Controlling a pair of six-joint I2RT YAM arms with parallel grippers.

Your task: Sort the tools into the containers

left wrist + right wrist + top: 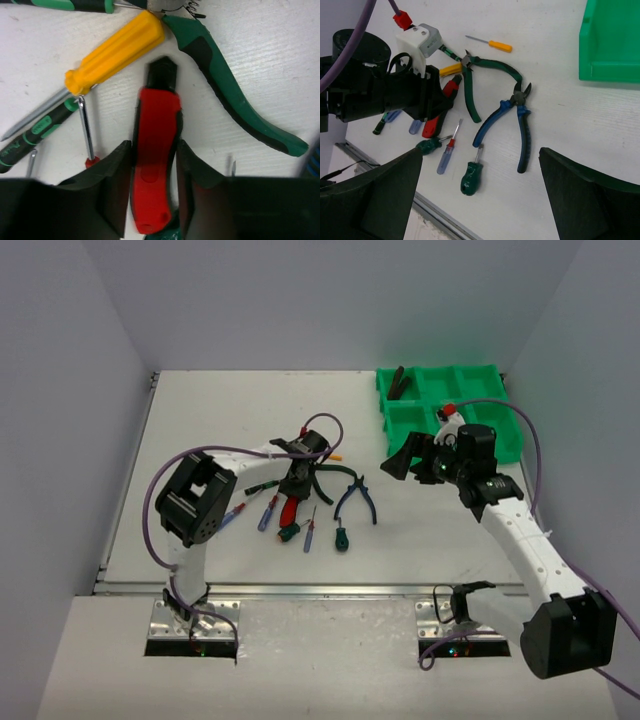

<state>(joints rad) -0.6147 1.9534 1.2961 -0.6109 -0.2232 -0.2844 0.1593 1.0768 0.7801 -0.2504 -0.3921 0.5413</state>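
Note:
My left gripper (297,483) is down in the pile of tools. In the left wrist view its jaws (154,147) press both sides of the red-black utility knife (152,185), which lies on the table. A yellow screwdriver (115,50) and green pliers (235,100) lie just beyond it. Blue pliers (355,498), a stubby green screwdriver (341,537) and a small blue-handled screwdriver (309,532) lie to the right. My right gripper (400,458) is wide open and empty, hovering between the pile and the green tray (505,440). A dark tool (398,382) lies in the tray's far left compartment.
In the right wrist view the blue pliers (520,120), stubby screwdriver (470,177) and a thin orange screwdriver (495,45) lie under my open right gripper (480,150). The tray corner (610,45) is at upper right. The table's near edge (435,210) runs below.

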